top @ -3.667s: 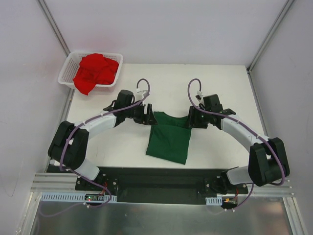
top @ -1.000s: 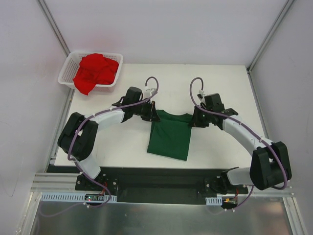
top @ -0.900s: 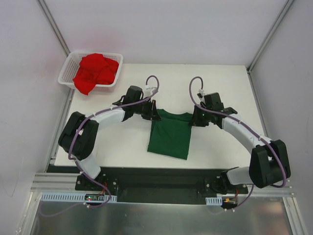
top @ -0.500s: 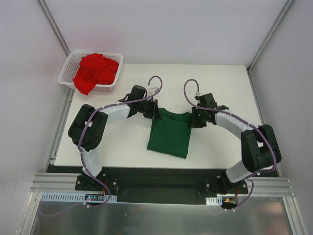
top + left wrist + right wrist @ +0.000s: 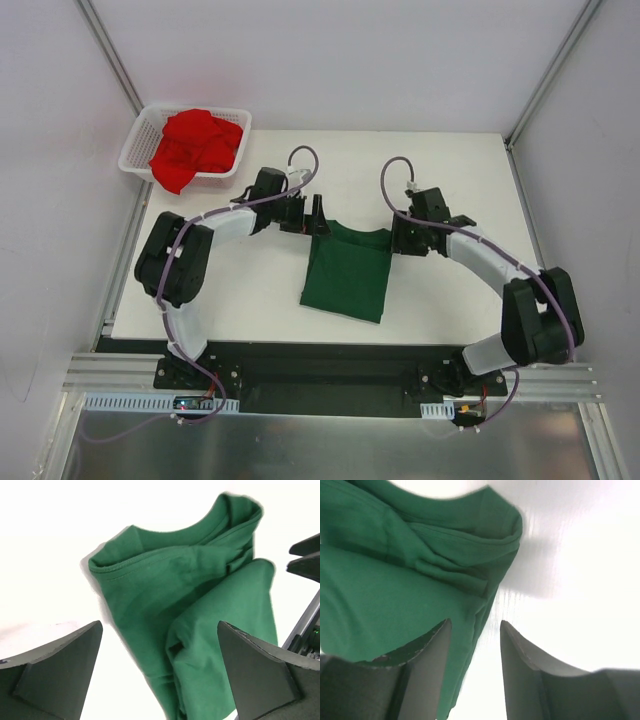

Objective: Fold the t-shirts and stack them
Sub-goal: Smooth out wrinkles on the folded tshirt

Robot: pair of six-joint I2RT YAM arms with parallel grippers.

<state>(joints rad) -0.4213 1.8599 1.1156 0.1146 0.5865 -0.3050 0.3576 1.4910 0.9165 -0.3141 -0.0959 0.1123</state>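
Note:
The dark green t-shirt [image 5: 345, 272] lies folded into a broad rectangle at the middle of the table, collar at the far end. My left gripper [image 5: 316, 215] stands wide open just above the collar's left corner. In the left wrist view the green t-shirt [image 5: 200, 605] lies below and between the spread fingers [image 5: 55, 675], untouched. My right gripper [image 5: 396, 240] is open at the collar's right corner. The green t-shirt's right edge [image 5: 395, 595] runs between its fingers [image 5: 520, 665], not pinched. The red t-shirt [image 5: 195, 145] is a crumpled heap in the basket.
A white mesh basket [image 5: 133, 152] sits off the table's far left corner with red cloth hanging over its front rim. The white table [image 5: 460, 180] is bounded by slanted frame rails at the back corners. A black base plate [image 5: 320, 365] runs along the near edge.
The left gripper has opened wider and the right one has closed a little at the green t-shirt's collar corners. The left one has drawn back slightly toward the far left. The shirt lies still.

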